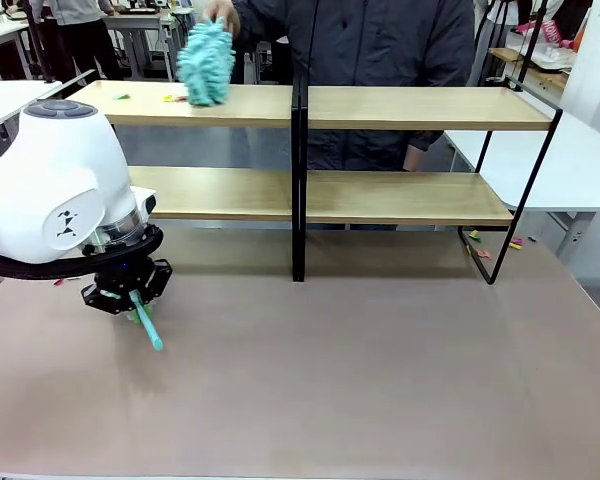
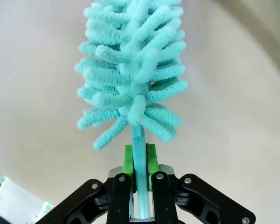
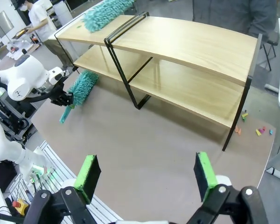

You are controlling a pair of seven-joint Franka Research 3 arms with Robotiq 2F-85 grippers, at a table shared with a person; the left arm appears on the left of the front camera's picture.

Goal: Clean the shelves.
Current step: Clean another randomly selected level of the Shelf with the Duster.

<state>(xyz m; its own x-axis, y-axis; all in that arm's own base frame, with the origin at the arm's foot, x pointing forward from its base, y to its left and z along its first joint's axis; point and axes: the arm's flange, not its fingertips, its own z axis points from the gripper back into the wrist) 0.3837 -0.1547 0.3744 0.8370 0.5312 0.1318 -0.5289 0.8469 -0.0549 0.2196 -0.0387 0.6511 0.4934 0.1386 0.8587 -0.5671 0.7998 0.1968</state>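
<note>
1. The left gripper hangs low over the brown table, its green pads clamped on the thin handle of a fluffy teal duster.
2. In the left wrist view the duster's head fans out straight ahead of the fingertips, above the plain table surface. In the front view the free end of the handle pokes out below the gripper, towards the camera.
3. The shelves stand just beyond this gripper – two light wooden boards on a thin black frame, split by a black upright. The gripper sits in front of their left half, near the left end of the lower board.
4. In the right wrist view the held duster's head points from the left gripper towards that end of the lower board; whether it touches the wood cannot be told.
5. Above and beyond the left gripper, a person's hand presses a second teal duster onto the left part of the upper board. A few small coloured scraps lie on the board beside it.
6. The right gripper is held high above the table with its jaws wide apart and nothing between them – the shelves lie ahead of and below it.
7. More coloured scraps lie on the table by the right foot of the shelves, far to the right of the left gripper.
</note>
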